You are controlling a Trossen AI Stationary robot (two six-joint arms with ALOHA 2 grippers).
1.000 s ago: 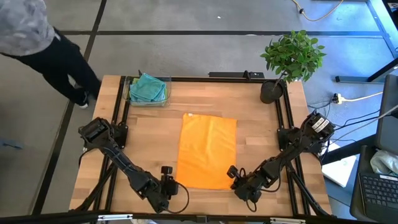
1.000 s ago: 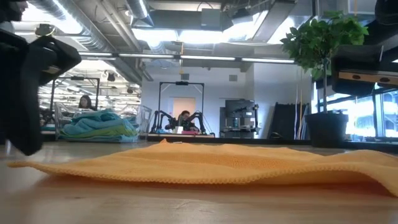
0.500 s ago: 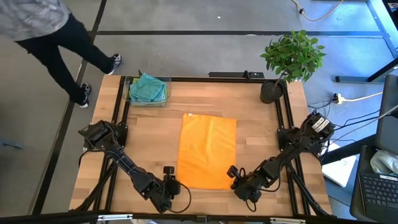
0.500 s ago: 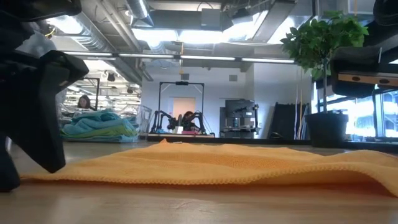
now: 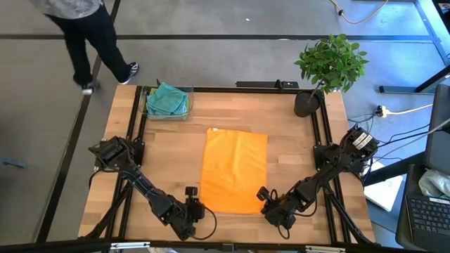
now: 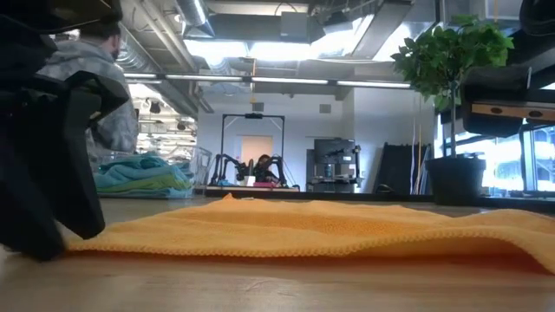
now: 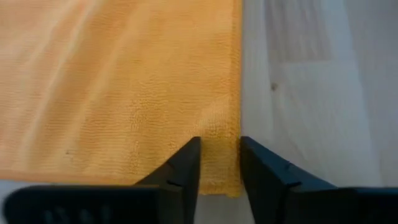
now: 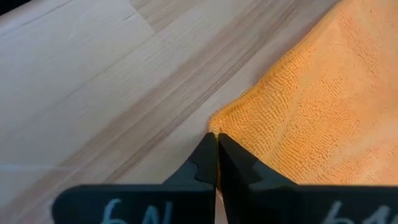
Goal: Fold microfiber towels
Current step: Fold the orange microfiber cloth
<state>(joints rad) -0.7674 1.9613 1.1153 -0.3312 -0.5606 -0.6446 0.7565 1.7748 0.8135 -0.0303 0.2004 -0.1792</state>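
An orange microfiber towel [image 5: 234,171] lies spread flat in the middle of the table. My left gripper [image 7: 219,163] stands at its near left corner, fingers a little apart and down on the cloth; in the low view it [image 6: 56,243] meets the towel's edge at table level. At the near right corner my right gripper [image 8: 216,146] is shut. More towels [image 5: 167,100], teal and light blue, lie stacked at the far left. My left gripper has set its fingertips [image 7: 186,163] on the towel's near left corner [image 7: 219,134], slanting down from the near side. A narrow strip of cloth along the side edge lies between them, slightly puckered and flat on the table. My right gripper pinches the very tip of the near right corner [image 8: 213,124] between its fingertips, slanting down from the near right. The cloth beside it rests on the table.
The towel stack sits in a clear bin [image 5: 184,112] at the far left corner. A potted plant [image 5: 330,67] stands at the far right corner. A person [image 5: 84,28] walks past beyond the table's far left. Bare wood lies on both sides of the orange towel.
My left gripper has sunk onto the towel's near left corner and its fingers have drawn closer together over the cloth. The towel has stayed flat. The person beyond the far left has walked along.
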